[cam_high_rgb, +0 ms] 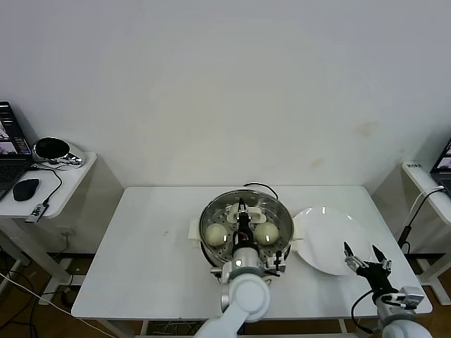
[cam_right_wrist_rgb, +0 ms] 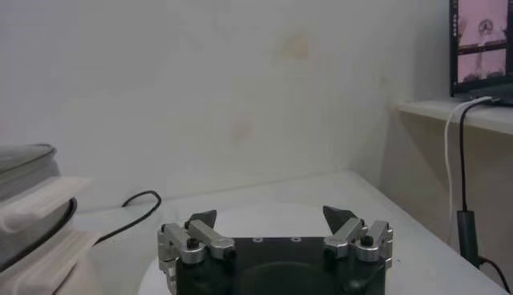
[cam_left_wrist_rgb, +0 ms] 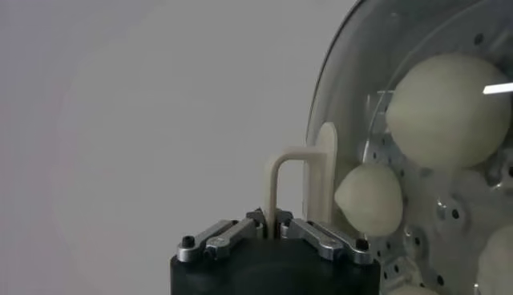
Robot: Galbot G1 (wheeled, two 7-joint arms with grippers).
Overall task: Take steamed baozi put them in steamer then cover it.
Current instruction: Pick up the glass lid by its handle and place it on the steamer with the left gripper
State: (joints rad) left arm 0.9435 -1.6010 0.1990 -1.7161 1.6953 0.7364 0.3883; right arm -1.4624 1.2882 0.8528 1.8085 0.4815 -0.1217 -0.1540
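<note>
The steamer (cam_high_rgb: 194,229) stands at the middle of the white table, a shiny steel pot on a cream base. The clear glass cover (cam_high_rgb: 224,211) lies over it, and two pale baozi (cam_high_rgb: 215,233) (cam_high_rgb: 266,233) show through the glass. My left gripper (cam_high_rgb: 242,215) is shut on the cover's cream handle (cam_left_wrist_rgb: 301,172). In the left wrist view its jaws pinch the handle's thin bar, with baozi (cam_left_wrist_rgb: 449,108) (cam_left_wrist_rgb: 369,199) on the perforated tray (cam_left_wrist_rgb: 449,210) beyond. My right gripper (cam_high_rgb: 365,256) hangs open and holds nothing, over the near edge of a white plate. The right wrist view shows its fingertips (cam_right_wrist_rgb: 335,216) wide apart.
A flat white plate (cam_high_rgb: 324,236) lies right of the steamer. The steamer's black cord (cam_high_rgb: 262,186) runs behind the pot. A side table (cam_high_rgb: 67,184) on the left carries a laptop and a mouse (cam_high_rgb: 25,188). Another small table (cam_high_rgb: 423,176) stands at the right.
</note>
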